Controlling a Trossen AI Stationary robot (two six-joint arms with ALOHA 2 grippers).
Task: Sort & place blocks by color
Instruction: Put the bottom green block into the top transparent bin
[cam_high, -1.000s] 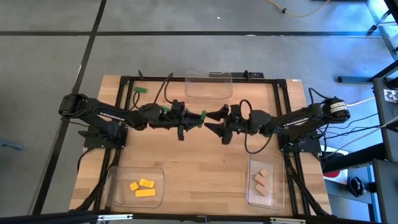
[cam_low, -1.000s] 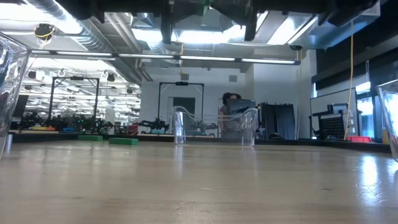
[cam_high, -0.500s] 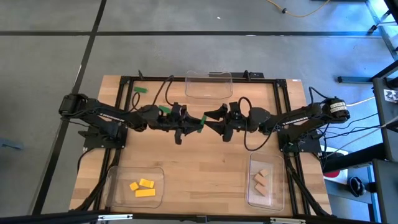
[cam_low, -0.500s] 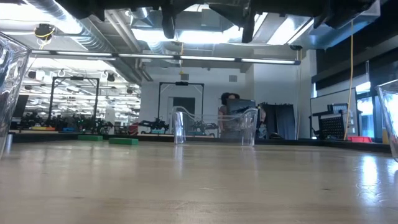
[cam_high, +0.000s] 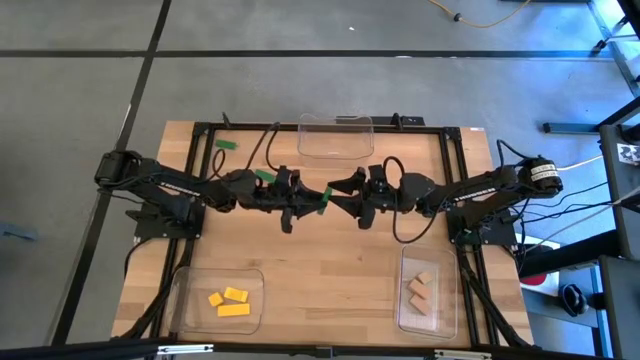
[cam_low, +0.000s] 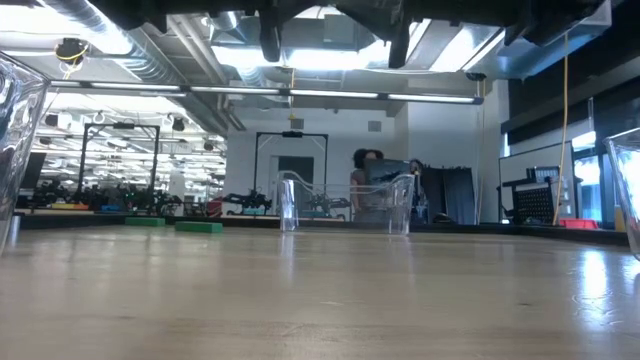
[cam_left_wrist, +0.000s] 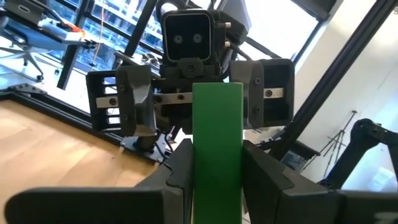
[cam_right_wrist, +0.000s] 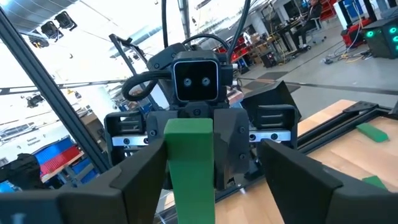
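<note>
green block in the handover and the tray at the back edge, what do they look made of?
Green block: probably painted wood or plastic; flat, even matte green, crisp edges, no grain showing. Back tray: clear plastic, it seems; the tabletop shows through its walls, which catch glare at the rim.

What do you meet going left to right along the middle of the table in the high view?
Left arm's base → left pincer, shut on a green block → right pincer, open around the block's other end → right arm's base.
</note>
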